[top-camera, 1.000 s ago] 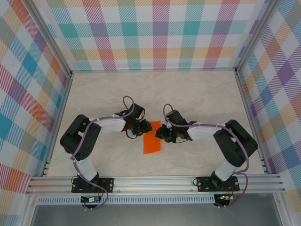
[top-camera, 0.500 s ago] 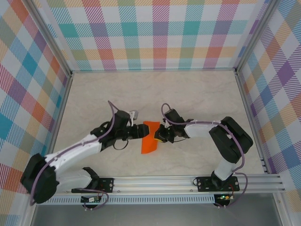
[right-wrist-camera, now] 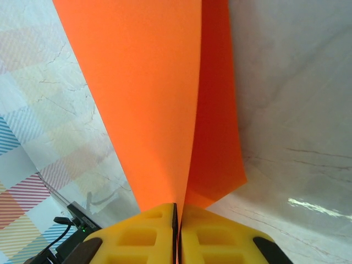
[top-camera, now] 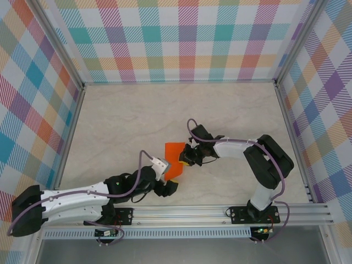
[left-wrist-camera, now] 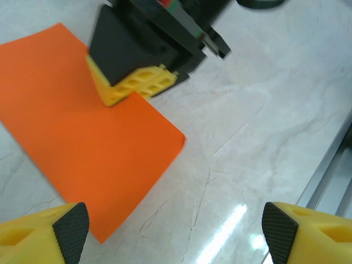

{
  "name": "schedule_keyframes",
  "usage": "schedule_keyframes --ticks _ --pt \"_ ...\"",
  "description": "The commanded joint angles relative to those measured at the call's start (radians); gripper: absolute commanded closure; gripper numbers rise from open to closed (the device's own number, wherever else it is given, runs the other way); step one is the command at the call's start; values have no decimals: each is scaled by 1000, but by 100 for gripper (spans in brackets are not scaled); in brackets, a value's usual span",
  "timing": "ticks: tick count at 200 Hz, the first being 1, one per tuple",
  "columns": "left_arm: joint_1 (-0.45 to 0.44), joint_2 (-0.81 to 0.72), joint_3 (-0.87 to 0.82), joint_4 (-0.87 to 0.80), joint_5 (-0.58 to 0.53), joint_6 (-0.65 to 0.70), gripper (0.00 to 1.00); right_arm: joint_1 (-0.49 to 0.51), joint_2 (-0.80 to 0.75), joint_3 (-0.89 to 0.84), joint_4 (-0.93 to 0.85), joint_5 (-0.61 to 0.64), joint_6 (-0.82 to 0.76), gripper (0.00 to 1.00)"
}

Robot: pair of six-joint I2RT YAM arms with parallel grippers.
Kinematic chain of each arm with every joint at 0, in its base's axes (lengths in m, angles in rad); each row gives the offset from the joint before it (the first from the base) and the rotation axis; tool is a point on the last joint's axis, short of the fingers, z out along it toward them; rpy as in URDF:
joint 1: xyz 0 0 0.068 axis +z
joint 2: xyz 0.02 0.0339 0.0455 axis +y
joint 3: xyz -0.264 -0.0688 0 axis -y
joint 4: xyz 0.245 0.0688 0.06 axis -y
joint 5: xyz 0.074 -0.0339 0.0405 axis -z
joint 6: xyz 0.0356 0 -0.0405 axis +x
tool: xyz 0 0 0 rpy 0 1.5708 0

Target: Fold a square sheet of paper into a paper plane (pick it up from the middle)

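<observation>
The square sheet of paper (top-camera: 174, 155) is bright orange and lies folded near the middle of the marble table. My right gripper (top-camera: 186, 159) holds its right edge. In the right wrist view its yellow fingers (right-wrist-camera: 143, 236) are shut tight on the paper (right-wrist-camera: 148, 93), whose two layers spread apart away from the jaws. My left gripper (top-camera: 166, 186) sits just in front of the sheet, raised over the table. In the left wrist view the left gripper (left-wrist-camera: 176, 234) stands wide open over bare table, with the paper (left-wrist-camera: 82, 137) ahead and the right gripper's yellow finger (left-wrist-camera: 135, 85) on it.
An aluminium rail (top-camera: 181, 212) runs along the near edge of the table, just in front of my left gripper, and also shows at the right of the left wrist view (left-wrist-camera: 330, 176). Plaid walls (top-camera: 187, 38) close in the back and both sides.
My left gripper has let go of the paper, opened wide and drawn back toward the near rail, its arm now stretched out. The right gripper stays shut on the sheet.
</observation>
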Motion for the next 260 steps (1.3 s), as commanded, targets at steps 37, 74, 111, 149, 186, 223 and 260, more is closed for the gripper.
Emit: schedule_keyframes --ticks 37,74,111,149,186,223,260 --pt "-92 236 90 84 -157 228 19 -2 6 32 -57 -19 -15 89" --pt "-110 344 123 108 -197 298 19 -2 9 29 -54 -23 -12 89" --pt "-111 421 153 139 -266 318 31 -2 6 29 -61 -23 -12 89" --pt "-110 449 158 156 -289 318 60 -2 7 32 -70 -20 -19 88" --pt "-109 420 139 140 -328 312 83 -2 5 36 -85 -10 -27 88" --pt "-78 350 112 148 -304 294 97 -2 -3 38 -98 -6 -37 87" --pt "-36 309 91 135 -237 282 98 -1 -6 36 -83 -14 -33 87"
